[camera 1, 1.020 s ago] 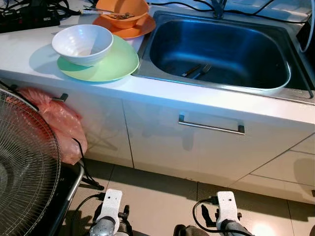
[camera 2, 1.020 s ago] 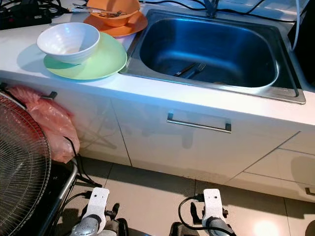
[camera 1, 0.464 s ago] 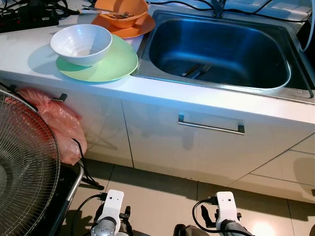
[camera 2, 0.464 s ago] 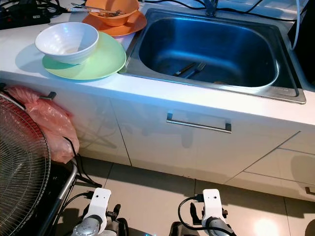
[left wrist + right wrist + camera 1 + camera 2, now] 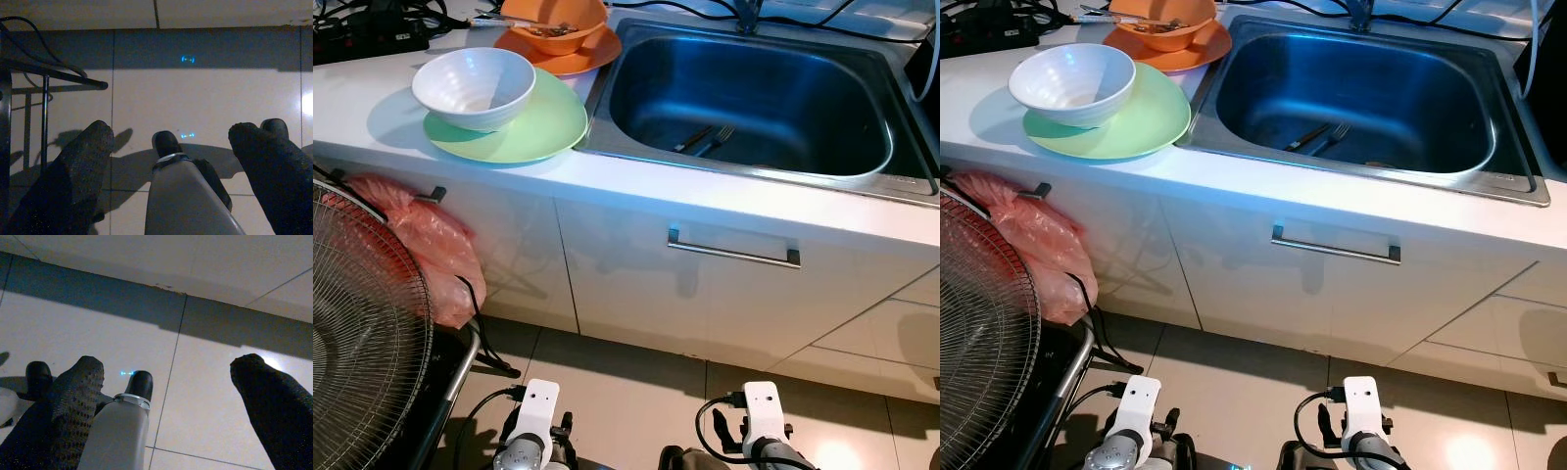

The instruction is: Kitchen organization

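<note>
— At your twelve o'clock, what sits on the desk (image 5: pixel 372 108)?

— You have a white bowl (image 5: pixel 473 86) resting on a green plate (image 5: pixel 533 127) at about eleven o'clock, and behind it an orange bowl (image 5: pixel 555 22) on an orange plate (image 5: pixel 578 61). Just to their right is the steel sink (image 5: pixel 749 98), with a fork (image 5: pixel 713 140) and another utensil lying in its basin.

— And your tools?

— Your left tool (image 5: pixel 173 161) hangs low over the tiled floor (image 5: pixel 626 392) at six o'clock, its fingers spread apart and holding nothing. Your right tool (image 5: pixel 171 401) hangs beside it, likewise spread wide and empty.

— Anything else near you?

— At eight o'clock you see a fan grille (image 5: pixel 362 333) and a red plastic bag (image 5: pixel 435 245) hanging from a cabinet handle.
</note>
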`<state>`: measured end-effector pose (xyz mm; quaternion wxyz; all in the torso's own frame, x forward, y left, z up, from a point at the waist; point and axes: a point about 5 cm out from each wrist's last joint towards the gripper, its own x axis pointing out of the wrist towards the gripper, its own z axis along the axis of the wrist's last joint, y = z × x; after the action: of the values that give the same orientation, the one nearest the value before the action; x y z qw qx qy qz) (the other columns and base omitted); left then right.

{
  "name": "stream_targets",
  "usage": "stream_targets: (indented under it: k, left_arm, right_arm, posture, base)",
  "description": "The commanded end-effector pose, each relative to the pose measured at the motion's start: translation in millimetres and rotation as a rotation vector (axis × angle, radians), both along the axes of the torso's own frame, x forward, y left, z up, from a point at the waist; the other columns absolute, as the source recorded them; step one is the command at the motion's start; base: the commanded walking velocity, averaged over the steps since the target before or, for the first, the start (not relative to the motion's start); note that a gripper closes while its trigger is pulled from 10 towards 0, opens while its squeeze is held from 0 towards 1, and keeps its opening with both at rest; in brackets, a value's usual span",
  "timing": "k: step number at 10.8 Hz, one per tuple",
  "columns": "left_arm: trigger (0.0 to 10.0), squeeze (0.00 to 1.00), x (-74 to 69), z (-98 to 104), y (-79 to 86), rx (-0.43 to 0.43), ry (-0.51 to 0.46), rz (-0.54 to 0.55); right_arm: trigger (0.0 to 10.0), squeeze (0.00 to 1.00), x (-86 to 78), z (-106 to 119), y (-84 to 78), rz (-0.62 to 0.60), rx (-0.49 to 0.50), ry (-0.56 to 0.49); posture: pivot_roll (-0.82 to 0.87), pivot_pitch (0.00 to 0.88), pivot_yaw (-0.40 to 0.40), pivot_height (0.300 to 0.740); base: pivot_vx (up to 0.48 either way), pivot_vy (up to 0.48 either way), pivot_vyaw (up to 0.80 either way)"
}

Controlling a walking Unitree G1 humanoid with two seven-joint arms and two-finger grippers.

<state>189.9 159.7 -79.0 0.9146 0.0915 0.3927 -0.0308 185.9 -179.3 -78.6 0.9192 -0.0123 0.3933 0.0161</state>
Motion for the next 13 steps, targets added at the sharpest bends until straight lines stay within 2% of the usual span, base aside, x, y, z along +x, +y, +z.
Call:
stream_targets:
  k: [1, 7, 13]
  left_arm:
    - [10.0, 0.00, -9.4, -5.1, -0.4, 0.007, 0.037, -0.006]
    - [10.0, 0.00, -10.6, -5.7, -1.7, 0.015, 0.043, -0.034]
    - [10.0, 0.00, -7.4, -4.3, -1.8, 0.013, 0.037, -0.026]
  right_arm:
    - [10.0, 0.00, -7.1, -3.8, -0.3, 0.004, -0.003, 0.029]
    - [10.0, 0.00, -9.2, -4.9, 1.0, 0.019, -0.002, 0.036]
    - [10.0, 0.00, -7.3, -4.0, 1.1, 0.006, 0.003, 0.029]
  posture:
    - [0.05, 0.183, -0.016, 0.740]
    - [0.04, 0.153, -0.007, 0.740]
    - [0.04, 0.178, -0.007, 0.740]
  base:
    - [0.000, 0.000, 0.00]
    - [0.000, 0.000, 0.00]
    - [0.000, 0.000, 0.00]
